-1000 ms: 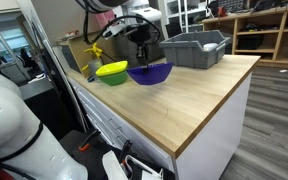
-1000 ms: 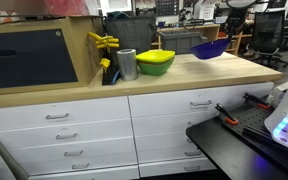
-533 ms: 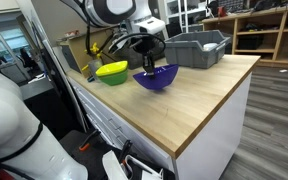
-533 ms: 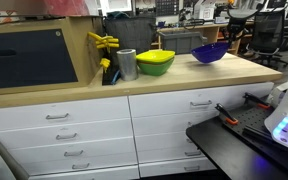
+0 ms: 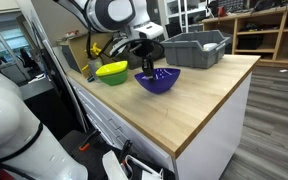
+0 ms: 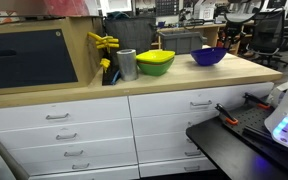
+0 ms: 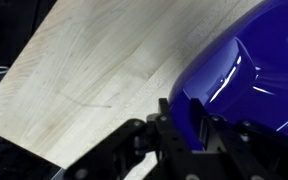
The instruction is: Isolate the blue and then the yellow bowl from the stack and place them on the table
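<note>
The blue bowl (image 5: 158, 81) sits low on the wooden table (image 5: 199, 105), right of the stack; it also shows in an exterior view (image 6: 208, 57). My gripper (image 5: 147, 67) is opening at the blue bowl's rim. In the wrist view the blue bowl (image 7: 249, 70) fills the right side, with my gripper's (image 7: 187, 120) fingers apart at its edge. The yellow-green bowl (image 5: 111, 72) stands near the table's far left, and in an exterior view (image 6: 155, 61) it sits on a green bowl beneath it.
A grey bin (image 5: 194, 48) stands at the back of the table. A metal cup (image 6: 126, 64) and yellow tools (image 6: 104, 45) stand left of the stack. Drawers (image 6: 74, 115) run below the table's edge.
The gripper has carried the blue bowl away from the stack and lowered it from the air down to the table surface.
</note>
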